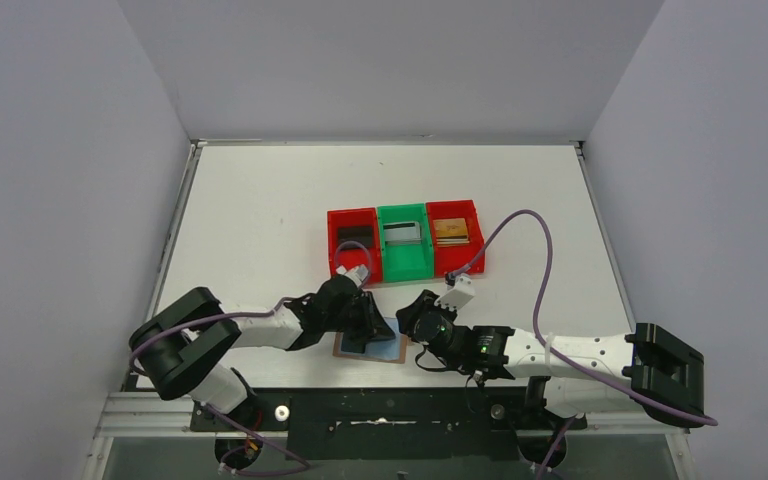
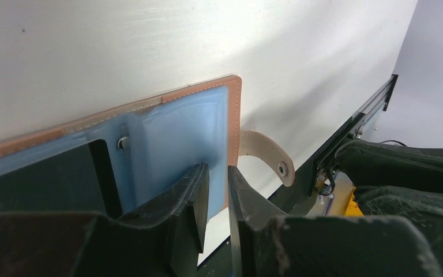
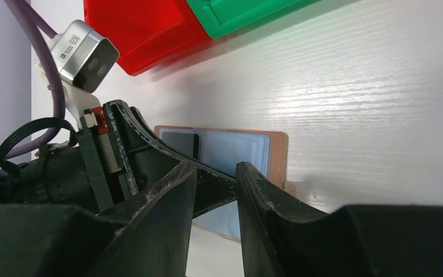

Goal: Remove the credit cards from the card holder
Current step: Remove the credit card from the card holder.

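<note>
The tan card holder (image 1: 392, 350) lies open on the table near the front edge, its grey-blue lining (image 2: 179, 127) facing up and its snap tab (image 2: 265, 151) sticking out. A black card (image 2: 46, 179) sits in one of its slots, and also shows in the right wrist view (image 3: 180, 144). My left gripper (image 1: 372, 325) rests on the lining near the holder's edge (image 2: 218, 168), its jaws nearly together with nothing between them. My right gripper (image 1: 410, 322) is just right of the holder (image 3: 236, 150), open and empty (image 3: 216, 166).
Three bins stand in a row behind the holder. The left red bin (image 1: 335, 240) holds a black card, the green bin (image 1: 405, 262) a silver card, and the right red bin (image 1: 472, 245) a gold card. The table's front rail (image 1: 380, 410) lies close in front of the grippers.
</note>
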